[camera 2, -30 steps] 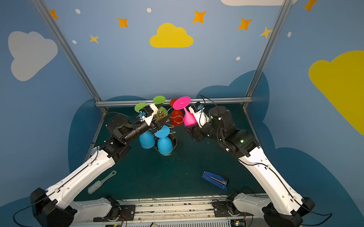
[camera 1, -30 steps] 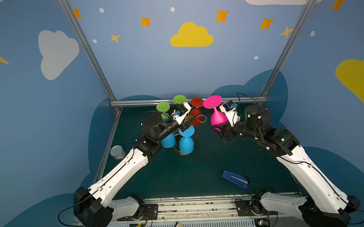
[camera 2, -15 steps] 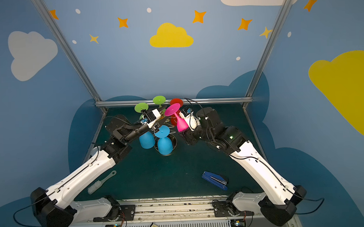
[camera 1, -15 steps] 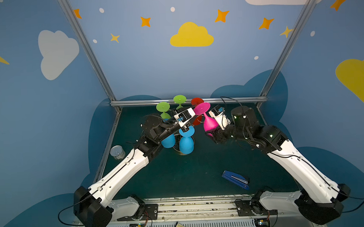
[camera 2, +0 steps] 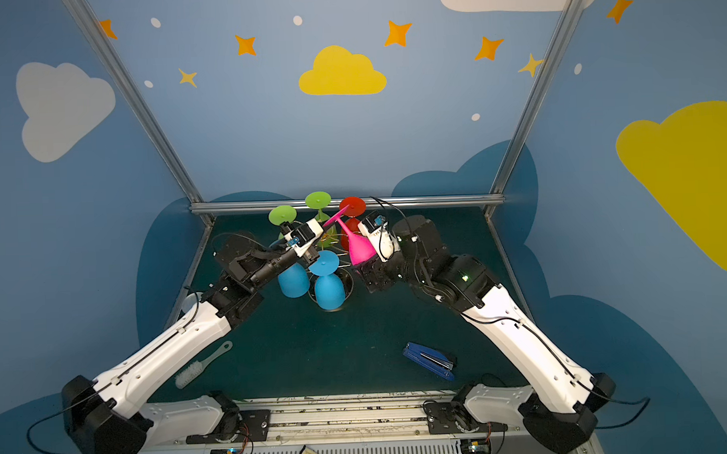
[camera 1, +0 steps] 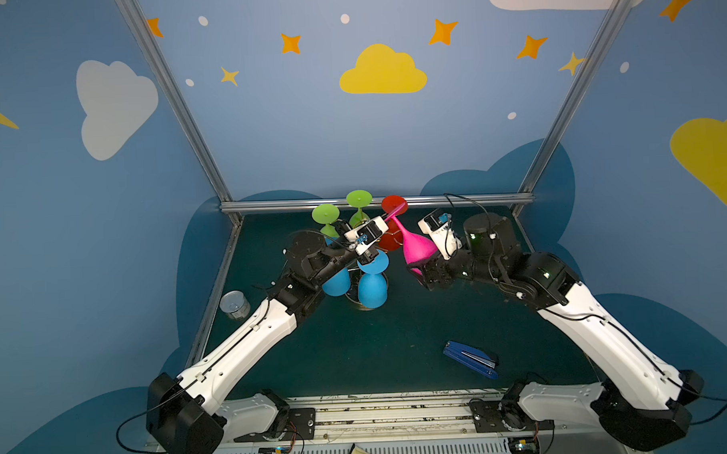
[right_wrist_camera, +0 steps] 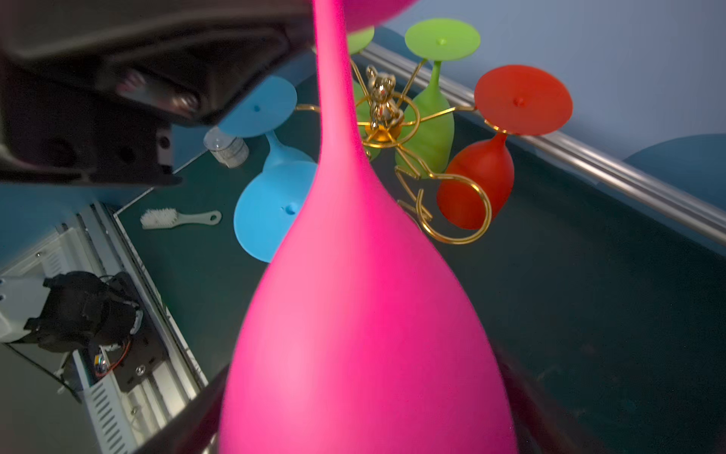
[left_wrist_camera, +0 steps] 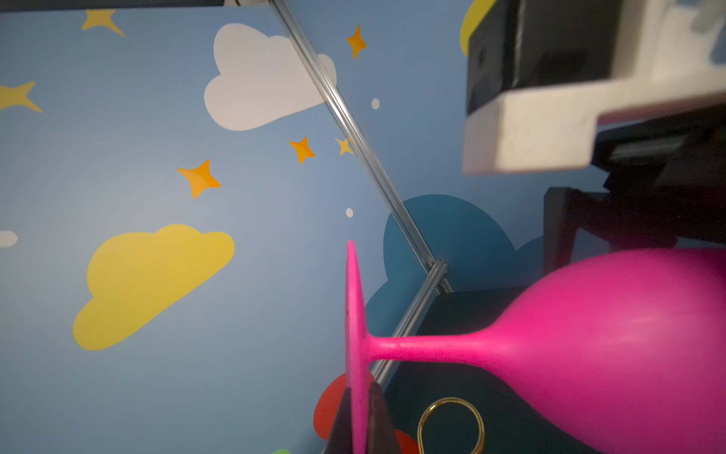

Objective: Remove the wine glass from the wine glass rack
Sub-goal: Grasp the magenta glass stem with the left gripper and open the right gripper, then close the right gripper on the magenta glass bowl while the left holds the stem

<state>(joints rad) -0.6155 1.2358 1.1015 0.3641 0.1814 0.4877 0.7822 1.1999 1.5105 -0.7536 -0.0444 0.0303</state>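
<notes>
My left arm [camera 1: 249, 348] reaches from its base at the near left toward the middle, forearm stretched almost straight and wrist raised. The left hand [camera 1: 385, 219] is pinched tight, with both fingers [left_wrist_camera: 341, 418] flat against the foot disc of the pink wine glass [camera 1: 414, 245]. My right arm [camera 1: 598, 340] comes in from the near right, elbow bent high and wrist turned inward. The right hand [camera 1: 419, 265] has its jaws spread wide on either side of the glass bowl. Whether the pads press on it I cannot tell.
</notes>
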